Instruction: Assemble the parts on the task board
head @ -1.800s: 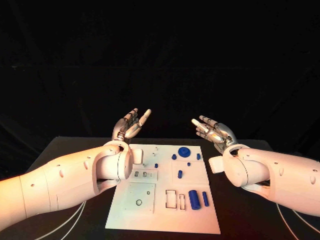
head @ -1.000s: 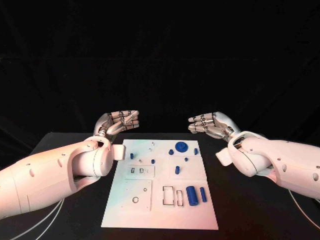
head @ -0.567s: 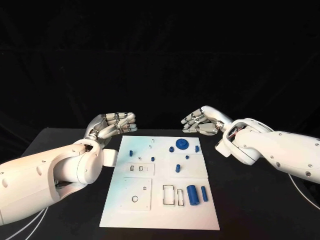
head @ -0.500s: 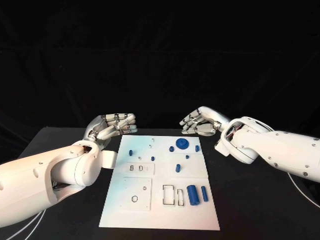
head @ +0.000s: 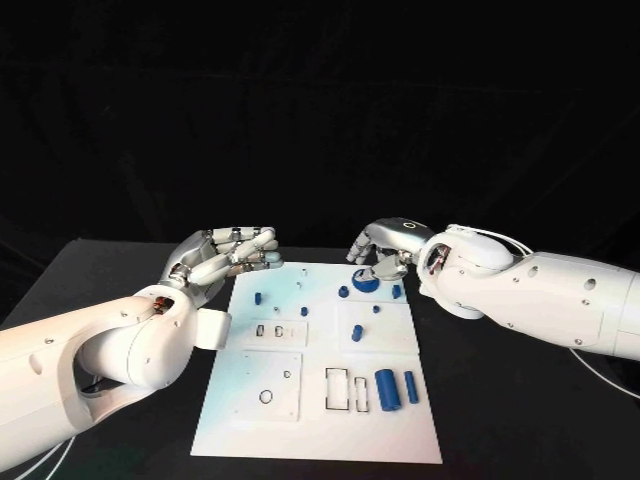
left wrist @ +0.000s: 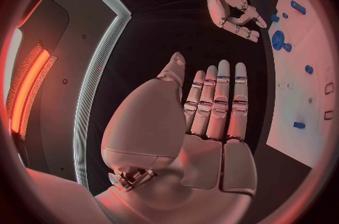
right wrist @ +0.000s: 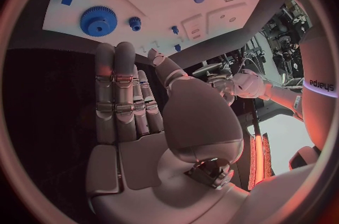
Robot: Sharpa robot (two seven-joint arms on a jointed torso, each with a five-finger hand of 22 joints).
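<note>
The white task board (head: 299, 425) lies in the middle of the black table. On it are a blue gear (head: 363, 277) at the far edge, several small blue pieces such as one (head: 358, 333) mid-board, and two blue cylinders (head: 387, 386) near the front right. My right hand (head: 384, 244) hovers just above the gear with its fingers bent downward and nothing in them. In the right wrist view the gear (right wrist: 98, 20) lies beyond my fingers (right wrist: 124, 94). My left hand (head: 228, 251) hangs off the board's far left corner, fingers side by side, holding nothing.
The board has empty rectangular slots (head: 348, 391) and a small round hole (head: 265, 396) toward the front. A white cable (head: 609, 372) runs over the table at the right. The left wrist view shows the board's edge (left wrist: 304, 94) and my right hand (left wrist: 229, 7) over the gear (left wrist: 277, 39).
Both hands have left their spread pose and bent their fingers. The right hand has moved inward and down over the blue gear; the left hand has edged toward the board's corner.
</note>
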